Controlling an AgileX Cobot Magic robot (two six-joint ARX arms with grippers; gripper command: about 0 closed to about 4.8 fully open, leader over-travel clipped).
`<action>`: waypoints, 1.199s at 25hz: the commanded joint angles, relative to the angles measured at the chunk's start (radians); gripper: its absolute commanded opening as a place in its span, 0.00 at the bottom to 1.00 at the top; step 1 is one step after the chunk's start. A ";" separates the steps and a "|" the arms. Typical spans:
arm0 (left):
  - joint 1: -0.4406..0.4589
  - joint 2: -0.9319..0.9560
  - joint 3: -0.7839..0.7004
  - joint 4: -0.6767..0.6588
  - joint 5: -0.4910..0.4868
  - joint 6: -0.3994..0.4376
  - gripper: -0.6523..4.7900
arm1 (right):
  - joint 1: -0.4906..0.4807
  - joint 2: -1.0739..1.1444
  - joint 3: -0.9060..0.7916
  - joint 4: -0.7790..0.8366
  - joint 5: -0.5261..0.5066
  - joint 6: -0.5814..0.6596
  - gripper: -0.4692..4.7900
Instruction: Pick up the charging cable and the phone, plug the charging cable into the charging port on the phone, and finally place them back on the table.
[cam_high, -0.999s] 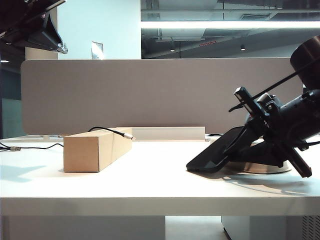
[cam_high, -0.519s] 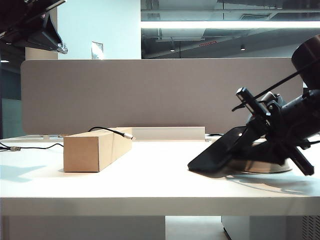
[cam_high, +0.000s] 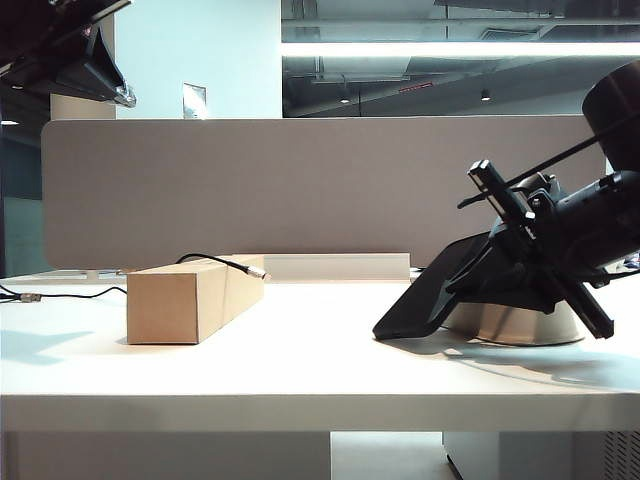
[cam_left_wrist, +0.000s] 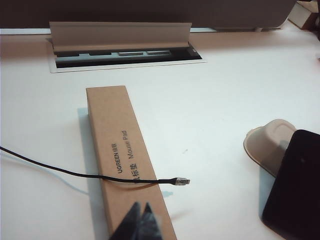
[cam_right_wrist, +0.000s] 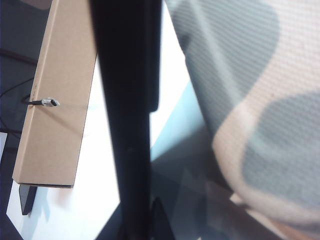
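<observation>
On the wide white table (cam_high: 300, 365), the long brown cardboard box (cam_high: 190, 297) is placed left with the thin black charging cable (cam_left_wrist: 75, 174) draped across it, while the flat black phone (cam_high: 440, 290) is propped right against the beige moulded-pulp tray (cam_high: 515, 322).

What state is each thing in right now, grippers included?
phone: tilted, low end on the table, high end in the right gripper.
charging cable: draped across the cardboard box, connector overhanging its edge, unplugged.
cardboard box: lying flat, closed.
beige tray: on the table, under the phone's raised end.
left gripper: shut, empty, above the box.
right gripper: closed on the phone.
</observation>
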 joint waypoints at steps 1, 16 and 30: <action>-0.002 -0.002 0.007 0.011 0.008 0.002 0.11 | -0.002 -0.007 -0.001 0.042 -0.034 0.000 0.08; -0.115 0.056 0.032 -0.012 0.019 0.138 0.11 | -0.005 -0.183 -0.001 0.043 -0.060 -0.005 0.08; -0.141 0.383 0.428 -0.343 0.004 0.320 0.11 | -0.089 -0.416 -0.001 -0.206 -0.065 -0.203 0.08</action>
